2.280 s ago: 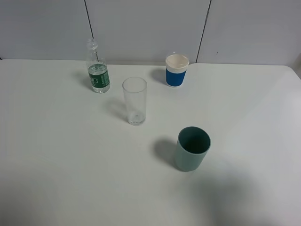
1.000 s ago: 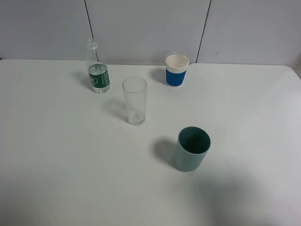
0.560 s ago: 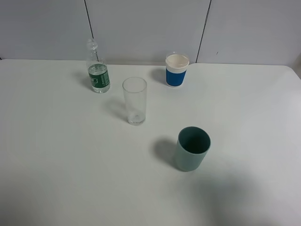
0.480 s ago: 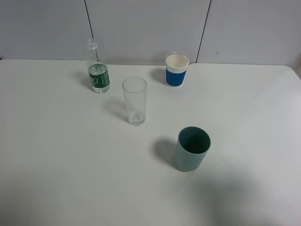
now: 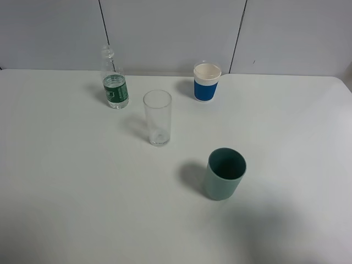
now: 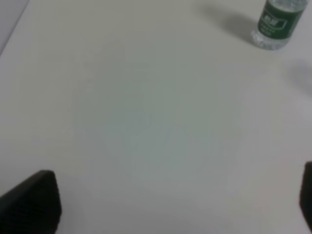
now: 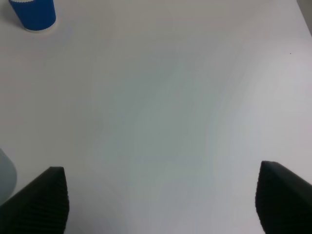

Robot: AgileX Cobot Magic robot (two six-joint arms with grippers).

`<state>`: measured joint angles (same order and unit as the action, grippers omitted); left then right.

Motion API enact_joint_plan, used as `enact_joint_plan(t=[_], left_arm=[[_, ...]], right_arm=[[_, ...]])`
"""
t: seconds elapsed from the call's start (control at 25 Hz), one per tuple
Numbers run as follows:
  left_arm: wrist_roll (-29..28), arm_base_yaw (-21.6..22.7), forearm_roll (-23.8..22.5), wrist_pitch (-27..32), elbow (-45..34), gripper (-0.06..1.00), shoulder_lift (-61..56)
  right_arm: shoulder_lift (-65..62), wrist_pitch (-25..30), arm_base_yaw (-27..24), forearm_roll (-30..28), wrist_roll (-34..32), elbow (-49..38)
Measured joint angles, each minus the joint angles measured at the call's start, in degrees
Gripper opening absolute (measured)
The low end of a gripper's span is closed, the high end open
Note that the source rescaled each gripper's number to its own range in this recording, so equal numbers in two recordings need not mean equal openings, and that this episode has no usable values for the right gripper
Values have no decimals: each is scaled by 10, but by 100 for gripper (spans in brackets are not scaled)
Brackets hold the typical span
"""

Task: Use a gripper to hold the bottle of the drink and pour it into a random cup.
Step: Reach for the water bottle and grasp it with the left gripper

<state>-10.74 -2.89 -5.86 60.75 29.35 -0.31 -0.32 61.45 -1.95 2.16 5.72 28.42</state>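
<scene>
The bottle (image 5: 115,82) stood upright at the tabletop's (image 5: 66,181) far left, near the tall clear cup (image 5: 158,118). The left gripper (image 6: 168,200) was spread wide, holding nothing, well apart from the bottle. The right gripper (image 7: 161,200) gaped too. The drink (image 6: 268,43) perhaps reached label height.

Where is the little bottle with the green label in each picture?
Exterior high: the bottle stands at the back left of the table, near the wall.
Left wrist: only its labelled lower part shows, cut off by the picture's edge.
Right wrist: not in it.
Shared landmark: the white table.
</scene>
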Motion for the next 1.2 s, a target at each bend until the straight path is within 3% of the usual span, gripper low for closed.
enact_joint_plan(t=[0.2,0.48,1.2], left_arm=[[1,0,-5,-5,2,100,6],[29,0,-29,-17,41,100,105],[134,0,-20,-170,60,100,355]], right_arm=[[0,0,0,0,0,0],[0,0,0,0,0,0],[0,0,0,0,0,0]])
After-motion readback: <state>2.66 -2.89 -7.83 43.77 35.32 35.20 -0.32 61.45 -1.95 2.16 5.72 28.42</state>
